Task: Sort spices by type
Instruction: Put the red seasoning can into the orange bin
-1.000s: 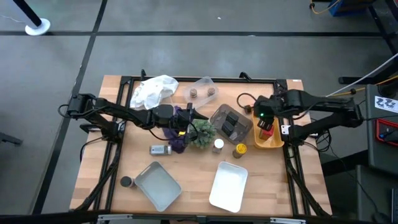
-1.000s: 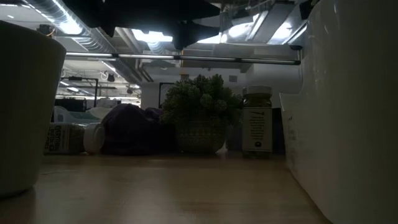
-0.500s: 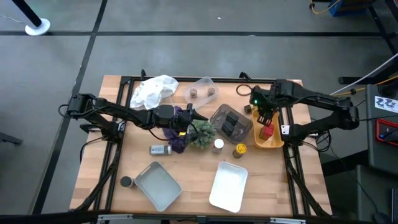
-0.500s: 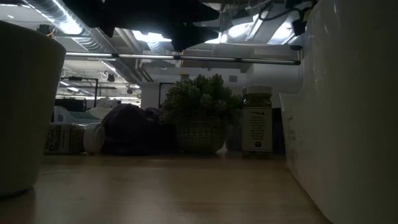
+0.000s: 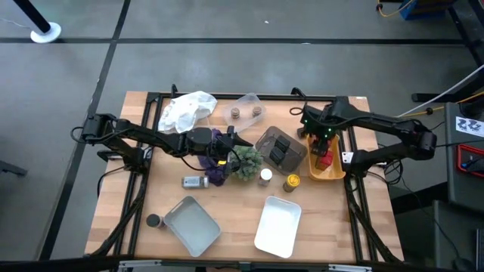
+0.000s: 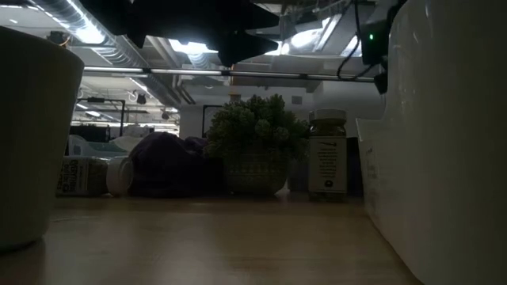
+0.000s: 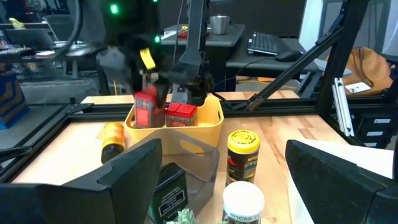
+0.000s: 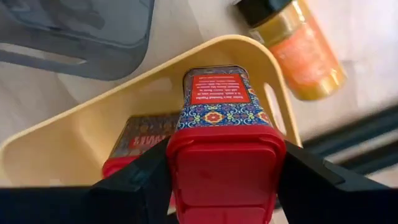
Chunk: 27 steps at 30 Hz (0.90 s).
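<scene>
My right gripper (image 5: pixel 321 141) hangs over the yellow bin (image 5: pixel 333 172) at the table's right, shut on a red spice tin (image 8: pixel 214 102). A second red tin (image 8: pixel 142 138) lies in that bin. Dark green tins (image 5: pixel 281 149) sit in the grey bin beside it. An orange black-capped jar (image 8: pixel 297 53) lies on the wood by the yellow bin's far end. A yellow-capped jar (image 7: pixel 241 155) and a white-capped jar (image 7: pixel 242 202) stand near the plant (image 5: pixel 246 161). My left gripper (image 5: pixel 233 142) hovers open at the table's middle, above the purple cloth (image 5: pixel 216 172). My right gripper pinches the red tin at its red cap end (image 8: pixel 224 168), one finger (image 8: pixel 134 180) on either side. It comes from above, pointing down. The tin hangs upright below the fingers with its lower part inside the yellow bin (image 7: pixel 186 134); whether it touches the floor I cannot tell.
A white-capped jar (image 5: pixel 194 181) lies left of the purple cloth, and a dark-capped jar (image 5: pixel 154 221) stands by the near-left tray (image 5: pixel 192 225). A white tray (image 5: pixel 278 225) sits near the front edge. Two brown-capped jars (image 5: pixel 246 113) stand in a clear tray, next to a white cloth (image 5: pixel 187 109).
My right gripper has stayed over the yellow bin with the red tin, coming down while its wrist turned. The right arm has come into the low view's upper right. My left arm has kept still.
</scene>
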Available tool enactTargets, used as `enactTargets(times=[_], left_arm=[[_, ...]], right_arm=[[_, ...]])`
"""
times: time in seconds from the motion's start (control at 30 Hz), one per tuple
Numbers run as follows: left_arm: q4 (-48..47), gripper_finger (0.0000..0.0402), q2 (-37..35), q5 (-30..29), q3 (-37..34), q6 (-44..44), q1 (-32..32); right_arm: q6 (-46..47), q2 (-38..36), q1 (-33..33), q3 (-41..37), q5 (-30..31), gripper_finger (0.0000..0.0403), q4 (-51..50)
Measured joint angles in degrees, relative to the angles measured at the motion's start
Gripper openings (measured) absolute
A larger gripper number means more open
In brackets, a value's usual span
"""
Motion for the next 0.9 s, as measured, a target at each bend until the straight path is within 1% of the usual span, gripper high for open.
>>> enactTargets(times=[0.13, 0.37, 0.6, 0.77, 0.9], left_arm=[[0.0, 0.0327, 0.0, 0.0, 0.0, 0.0, 0.0], [0.02, 0.0327, 0.0, 0.0, 0.0, -0.35, 0.02], [0.02, 0.0327, 0.0, 0.0, 0.0, -0.35, 0.04], [0.02, 0.0327, 0.0, 0.0, 0.0, -0.35, 0.04], [0.02, 0.0327, 0.0, 0.0, 0.0, -0.35, 0.04]], right_arm=[[-1.4, 0.0, -0.13, -4.5, -0.41, 0.0228, 5.57], [-1.77, 0.0, -0.02, -8.58, -1.65, 0.0232, 9.75], [-1.75, 0.0, -0.02, -9.24, -1.03, 0.0253, 9.77], [-1.69, 0.0, 0.01, -9.24, 0.53, 0.0261, 9.81], [-1.72, 0.0, 0.01, -9.24, 0.69, 0.0266, 9.81]])
